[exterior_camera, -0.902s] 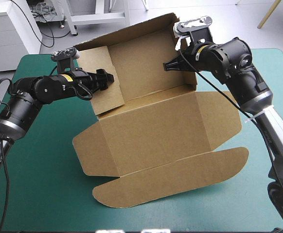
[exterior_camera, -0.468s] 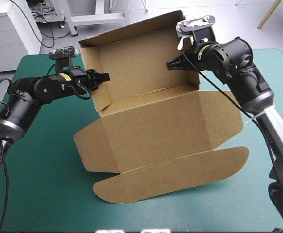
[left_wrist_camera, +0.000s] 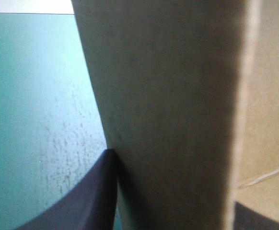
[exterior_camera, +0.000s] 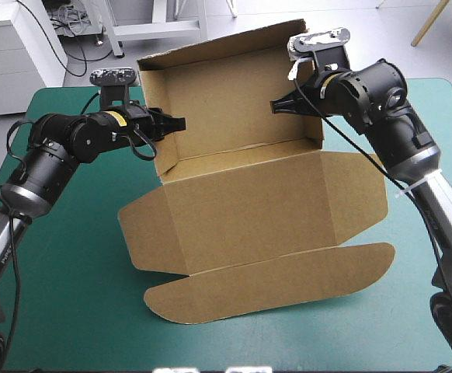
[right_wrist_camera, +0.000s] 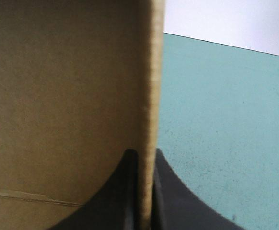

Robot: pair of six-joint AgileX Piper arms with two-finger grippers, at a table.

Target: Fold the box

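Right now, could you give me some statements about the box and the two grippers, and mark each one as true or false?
1. The left gripper is shut on the box. True.
2. The right gripper hangs open and touches nothing. False: it is shut on the box too, at the opposite end.
3. The far wall of the box stands raised. True.
4. The whole box lies flat on the teal-green cover. False: the far wall and the two ends that the grippers hold are up.
5. The rounded flap lies at the near side, not tucked in. True.
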